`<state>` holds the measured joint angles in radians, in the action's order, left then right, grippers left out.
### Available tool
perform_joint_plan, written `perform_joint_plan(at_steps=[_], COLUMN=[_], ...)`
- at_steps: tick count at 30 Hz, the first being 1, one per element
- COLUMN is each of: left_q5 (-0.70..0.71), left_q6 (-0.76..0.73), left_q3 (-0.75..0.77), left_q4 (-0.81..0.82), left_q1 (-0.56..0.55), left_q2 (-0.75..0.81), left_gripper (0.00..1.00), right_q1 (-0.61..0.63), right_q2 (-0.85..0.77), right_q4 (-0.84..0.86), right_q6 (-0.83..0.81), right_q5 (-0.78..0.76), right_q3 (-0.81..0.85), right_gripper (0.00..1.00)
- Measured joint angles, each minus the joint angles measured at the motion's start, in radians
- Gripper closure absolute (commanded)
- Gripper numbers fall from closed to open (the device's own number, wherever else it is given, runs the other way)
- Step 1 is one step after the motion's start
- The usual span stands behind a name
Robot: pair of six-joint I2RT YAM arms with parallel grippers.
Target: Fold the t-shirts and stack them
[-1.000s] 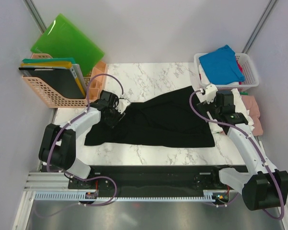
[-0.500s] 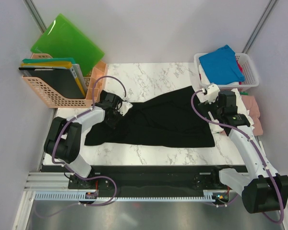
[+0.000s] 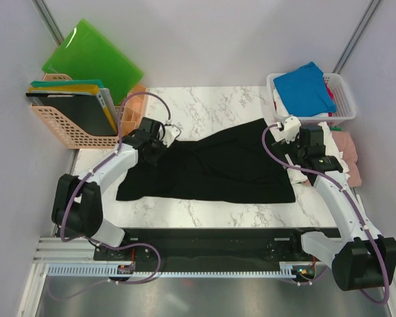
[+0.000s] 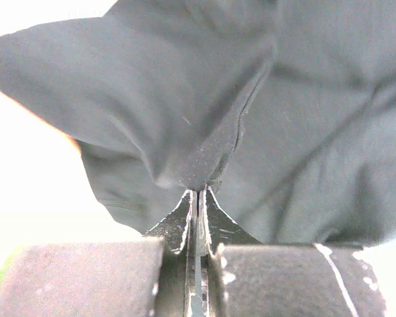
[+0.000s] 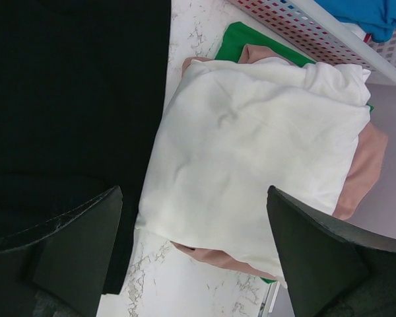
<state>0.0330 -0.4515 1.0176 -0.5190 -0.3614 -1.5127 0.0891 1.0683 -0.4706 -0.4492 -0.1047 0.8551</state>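
A large black t-shirt (image 3: 231, 165) lies spread across the marble table. My left gripper (image 3: 157, 142) is over its left part. In the left wrist view the left gripper (image 4: 199, 191) is shut on a pinched fold of the black t-shirt (image 4: 303, 132). My right gripper (image 3: 313, 148) hovers wide open by the shirt's right edge. In the right wrist view the right gripper (image 5: 193, 195) holds nothing and hangs over a folded white t-shirt (image 5: 264, 152). That one lies on a pink t-shirt (image 5: 368, 162) and a green t-shirt (image 5: 234, 39). A bright blue t-shirt (image 3: 305, 89) lies in the white basket (image 3: 345, 100).
A peach basket (image 3: 59, 129) with folders stands at the back left. Bright green plastic boards (image 3: 92, 56) lean on the wall behind it. A small peach box (image 3: 133, 109) sits beside the left arm's wrist. The grey walls close in on both sides.
My left gripper has shut on the black t-shirt's left part and drawn slightly up and back with the cloth. The right arm has hardly moved.
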Motion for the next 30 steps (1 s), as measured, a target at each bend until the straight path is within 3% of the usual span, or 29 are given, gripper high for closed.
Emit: perform_joint_plan(at_steps=[8, 19, 27, 28, 30], left_q5=[0.047, 0.127, 0.166, 0.171, 0.177], left_q6=[-0.039, -0.142, -0.173, -0.175, -0.183], left_q3=[0.218, 0.607, 0.957, 0.983, 1.011], left_q4=[-0.002, 0.021, -0.011, -0.01, -0.009], left_q1=[-0.001, -0.001, -0.001, -0.001, 0.0], left_q2=[-0.038, -0.499, -0.674, -0.686, -0.701], left_gripper=[0.98, 0.98, 0.98, 0.94, 0.56], right_q1=[-0.002, -0.002, -0.002, -0.002, -0.002], right_q2=[0.02, 0.02, 0.031, 0.034, 0.041], right_q4=[0.0, -0.002, -0.002, -0.003, -0.006], right_q6=[0.0, 0.0, 0.0, 0.0, 0.001], right_q5=[0.018, 0.022, 0.038, 0.041, 0.053], right_q3=[0.0, -0.002, -0.002, -0.002, -0.002], right_gripper=[0.02, 0.02, 0.02, 0.02, 0.02])
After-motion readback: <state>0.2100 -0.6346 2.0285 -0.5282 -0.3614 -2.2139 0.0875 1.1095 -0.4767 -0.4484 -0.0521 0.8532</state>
